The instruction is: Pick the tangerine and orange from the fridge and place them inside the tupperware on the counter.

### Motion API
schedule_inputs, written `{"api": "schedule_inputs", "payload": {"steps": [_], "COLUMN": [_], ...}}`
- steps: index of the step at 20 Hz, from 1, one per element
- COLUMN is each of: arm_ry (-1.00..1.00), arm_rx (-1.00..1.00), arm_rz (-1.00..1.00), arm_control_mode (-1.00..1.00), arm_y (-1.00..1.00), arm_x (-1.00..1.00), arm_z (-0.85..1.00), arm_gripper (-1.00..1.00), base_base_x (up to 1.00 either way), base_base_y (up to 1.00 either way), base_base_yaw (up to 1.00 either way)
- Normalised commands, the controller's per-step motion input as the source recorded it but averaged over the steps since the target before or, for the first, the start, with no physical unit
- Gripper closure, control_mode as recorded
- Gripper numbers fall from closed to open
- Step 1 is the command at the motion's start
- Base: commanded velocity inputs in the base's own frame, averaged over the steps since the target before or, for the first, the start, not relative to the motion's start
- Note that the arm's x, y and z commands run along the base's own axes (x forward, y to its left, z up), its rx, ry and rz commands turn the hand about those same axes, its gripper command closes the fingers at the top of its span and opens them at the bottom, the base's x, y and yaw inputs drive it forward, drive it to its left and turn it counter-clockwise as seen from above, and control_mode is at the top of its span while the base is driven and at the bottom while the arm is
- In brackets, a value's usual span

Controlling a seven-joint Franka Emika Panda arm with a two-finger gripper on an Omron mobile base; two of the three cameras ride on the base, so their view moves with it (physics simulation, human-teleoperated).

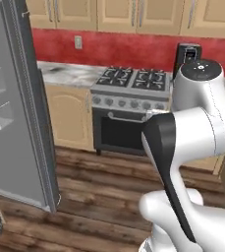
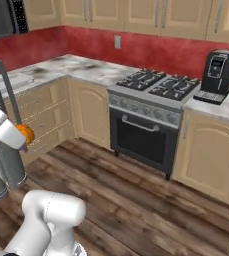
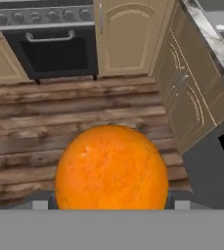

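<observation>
I am in the carrying step: one round, bright orange fruit [image 3: 111, 168] is out of the tall grey fridge [image 1: 20, 123] and riding in my tool [image 3: 111, 202], and I judge it must now travel to the white marble-look worktop [image 2: 86, 70] and go down into the tupperware. Whether this fruit is the orange or the tangerine I cannot tell. In the right base view the same fruit shows as a small orange ball just beside my white wrist, in front of the tan cabinet drawers [image 2: 41, 120]. The fridge door stands open at the left of the left base view, its pale racks showing.

My tool is closed on the fruit, jaws spread only as wide as the ball, which sits between them and hides most of both. Below it lie the brown wooden floor boards [image 3: 45, 117], with the black oven door [image 3: 50, 53] of the steel gas stove [image 2: 151, 95] beyond.

Next I need to swing toward the worktop, find the container, and lower before letting go.
</observation>
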Motion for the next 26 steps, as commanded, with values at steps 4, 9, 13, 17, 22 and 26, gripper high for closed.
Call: {"api": "schedule_inputs", "payload": {"steps": [4,9,13,17,22,26], "arm_ry": [0.0,0.0,0.0,0.0,0.0,0.0], "arm_rx": [0.0,0.0,0.0,0.0,0.0,0.0], "arm_rz": [0.0,0.0,0.0,0.0,0.0,0.0], "arm_control_mode": [1.0,1.0,1.0,1.0,1.0,1.0], "arm_y": [0.0,0.0,0.0,0.0,0.0,0.0], "arm_x": [0.0,0.0,0.0,0.0,0.0,0.0], "arm_z": [0.0,0.0,0.0,0.0,0.0,0.0], "arm_gripper": [1.0,1.0,1.0,1.0,1.0,1.0], "base_base_x": [0.72,0.67,0.56,0.43,0.56,0.66], "base_base_y": [-0.37,-0.51,-0.61,-0.69,-0.65,-0.62], "base_base_yaw": [0.47,0.61,0.62,0.58,0.54,0.47]}}
